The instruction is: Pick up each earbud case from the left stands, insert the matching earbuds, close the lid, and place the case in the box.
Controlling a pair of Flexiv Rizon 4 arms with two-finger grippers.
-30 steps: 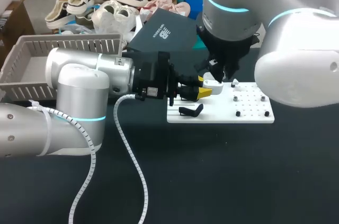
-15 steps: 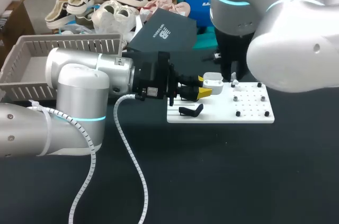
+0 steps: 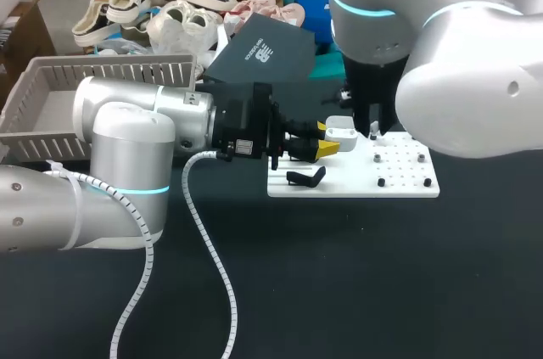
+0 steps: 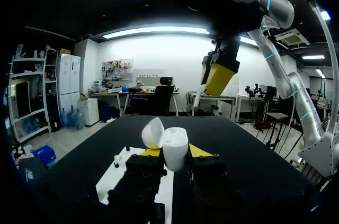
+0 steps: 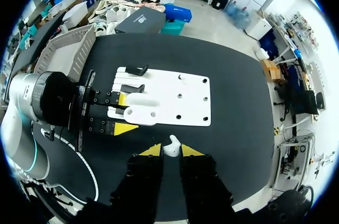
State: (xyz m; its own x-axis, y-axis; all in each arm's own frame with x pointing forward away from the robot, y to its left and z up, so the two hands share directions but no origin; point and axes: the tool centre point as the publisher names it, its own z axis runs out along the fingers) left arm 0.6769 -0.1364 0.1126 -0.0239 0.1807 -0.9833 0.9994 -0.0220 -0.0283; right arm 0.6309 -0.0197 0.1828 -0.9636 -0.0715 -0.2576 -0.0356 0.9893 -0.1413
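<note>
Case (image 3: 341, 129) in left hand (image 3: 327, 138) over board (image 3: 399, 177); earbud (image 5: 172, 144) in right hand (image 5: 171, 151).

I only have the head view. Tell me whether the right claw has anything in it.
Observer: The right wrist view shows the right claw shut on a white earbud.
Operator: Report the lid.
Observer: In the left wrist view, the earbud case is gripped from both sides by the left claw, lid swung open.
Operator: Give me the alignment.
Observer: From the right wrist, the open case lies ahead of the right claw and off to one side, over the white board, apparently not directly under the earbud.
</note>
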